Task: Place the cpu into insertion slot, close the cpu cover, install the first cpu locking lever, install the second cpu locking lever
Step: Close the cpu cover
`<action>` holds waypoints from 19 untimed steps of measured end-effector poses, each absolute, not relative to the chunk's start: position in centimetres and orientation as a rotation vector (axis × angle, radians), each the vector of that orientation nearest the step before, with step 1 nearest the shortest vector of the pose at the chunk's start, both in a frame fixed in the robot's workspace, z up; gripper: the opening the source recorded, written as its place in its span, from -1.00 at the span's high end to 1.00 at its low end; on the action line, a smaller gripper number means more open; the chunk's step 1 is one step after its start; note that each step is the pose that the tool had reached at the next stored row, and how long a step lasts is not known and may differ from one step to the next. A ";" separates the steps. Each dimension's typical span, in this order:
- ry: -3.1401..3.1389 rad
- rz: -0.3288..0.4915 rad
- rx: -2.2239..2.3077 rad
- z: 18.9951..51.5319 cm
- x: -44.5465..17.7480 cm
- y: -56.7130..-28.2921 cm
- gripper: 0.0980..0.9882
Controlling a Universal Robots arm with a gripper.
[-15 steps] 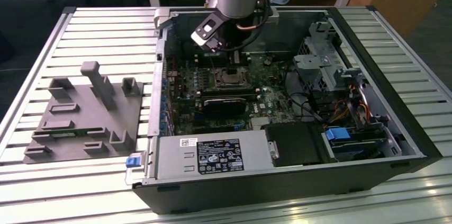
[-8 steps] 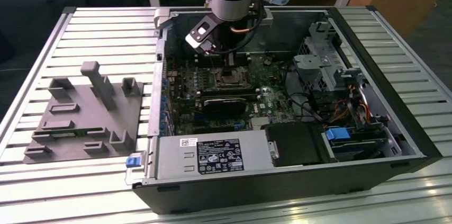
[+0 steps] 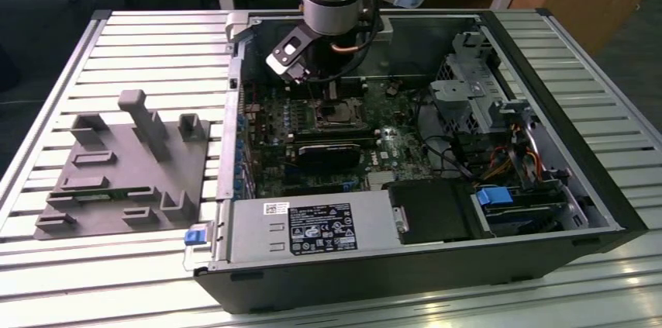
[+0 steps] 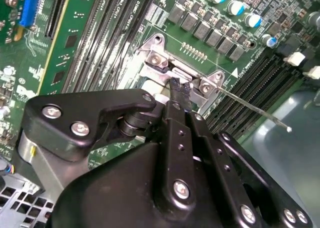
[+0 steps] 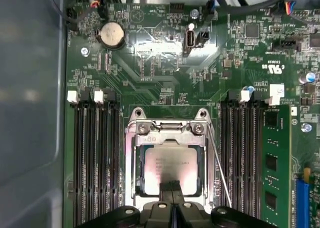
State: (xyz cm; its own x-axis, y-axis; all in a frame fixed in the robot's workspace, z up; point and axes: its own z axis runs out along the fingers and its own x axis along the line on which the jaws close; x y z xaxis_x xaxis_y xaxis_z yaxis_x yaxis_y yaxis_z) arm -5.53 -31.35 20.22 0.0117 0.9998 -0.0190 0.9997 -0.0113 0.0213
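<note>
The cpu [image 5: 172, 163] lies flat in the insertion slot [image 3: 336, 116], pale face up. The silvery cpu cover [image 5: 138, 168] frames it and looks lowered over it, its hinge bracket [image 4: 160, 63] in the second wrist view. One thin wire locking lever [image 5: 220, 173] stands out at a slant beside the socket, its ball end [image 4: 289, 129] free in the air. My gripper [image 5: 172, 187] hovers over the cpu's edge, black fingers pressed together with nothing seen between them. Its tips [image 4: 180, 90] are close to the hinge side. In the exterior view the gripper [image 3: 310, 74] hangs just behind the socket.
Black memory slots [image 5: 97, 158] flank the socket, with a green memory module [image 5: 272, 163] on one side. The open computer case holds a drive cage [image 3: 486, 95], cables and a power supply [image 3: 305, 227]. A grey fixture block [image 3: 124, 165] sits on the slatted table at the exterior view's left.
</note>
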 end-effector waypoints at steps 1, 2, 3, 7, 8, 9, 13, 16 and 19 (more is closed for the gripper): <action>2.189 0.002 2.214 20.1 -5.5 -31.3 0.98; 2.189 0.001 2.214 20.0 -5.5 -31.3 0.98; 2.189 0.001 2.214 19.9 -5.5 -31.3 0.98; 2.189 0.003 2.214 20.2 -5.5 -31.3 0.98; 2.189 0.002 2.214 20.5 -5.5 -31.3 0.98; 2.189 0.002 2.214 20.7 -5.5 -31.3 0.98; 2.189 0.002 2.214 20.9 -5.5 -31.3 0.98; 2.189 0.002 2.214 20.9 -5.1 -31.3 0.98; 2.189 0.002 2.214 20.9 -4.8 -31.3 0.98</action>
State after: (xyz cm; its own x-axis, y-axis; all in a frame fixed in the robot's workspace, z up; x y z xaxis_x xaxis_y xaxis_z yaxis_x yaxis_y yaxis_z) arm -4.77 -31.33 20.92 0.0116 0.9998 -0.0190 0.9997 -0.0112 0.0212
